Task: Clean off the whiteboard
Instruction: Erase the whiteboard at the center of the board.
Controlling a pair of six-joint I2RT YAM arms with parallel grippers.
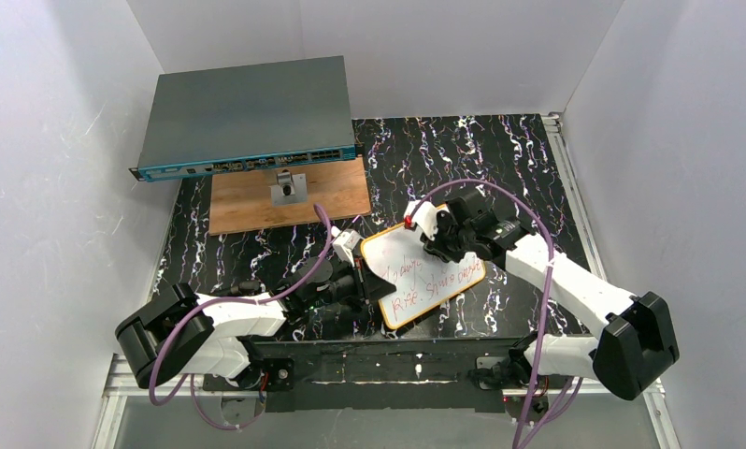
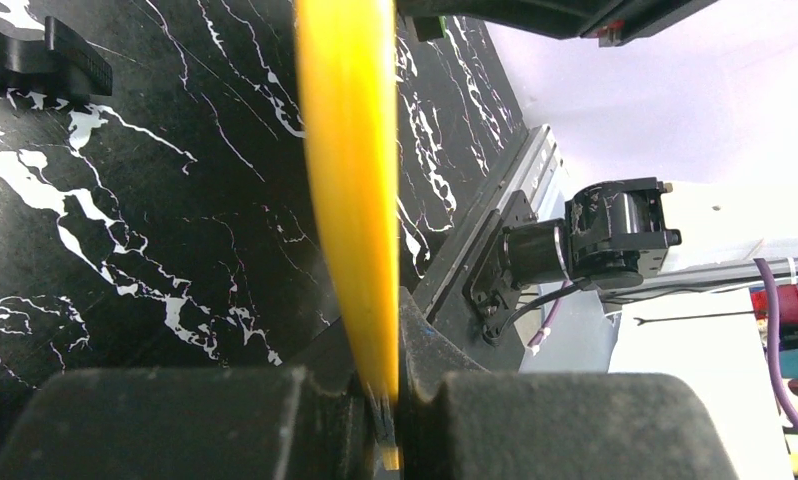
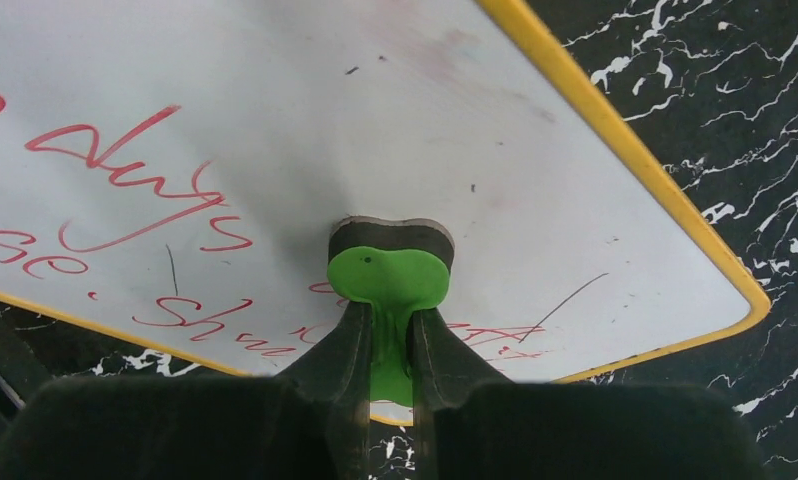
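Currently, 8 entries, nearest first; places are given from the whiteboard (image 1: 423,278) (image 3: 305,120).

1. Left gripper (image 1: 365,278) (image 2: 380,400): at the whiteboard's left edge. Jaws are closed tight on the orange rim (image 2: 350,180), which stands edge-on between the 2 fingers in the left wrist view.

2. Whiteboard: small white rectangle with rounded corners, set askew between the 2 grippers over the near middle of the table (image 1: 509,159). It is held up off the table, not lying flat on it. Red handwriting (image 3: 135,190) covers its left and near parts. The far right part is white, apart from a faint pink smudge and a few thin dark strokes.

3. Right gripper (image 1: 441,245) (image 3: 387,350): over the whiteboard's far side. Jaws are nearly closed, pinching the eraser by its narrow green stem.

4. Eraser (image 3: 387,275): green body with a dark pad at the tip. The pad touches the whiteboard's face just beside the red words.

5. Table: black surface with white marbling, showing around the whiteboard.

6. Wooden board (image 1: 248,204): brown and flat, beyond the whiteboard's far left corner, apart from it.

7. Small grey piece (image 1: 288,187): on the wooden board's far edge; what it is cannot be told.

8. Network switch (image 1: 243,112): flat grey box with a teal front and a row of ports. It is farthest from the whiteboard, with its front edge over the wooden board's far side.
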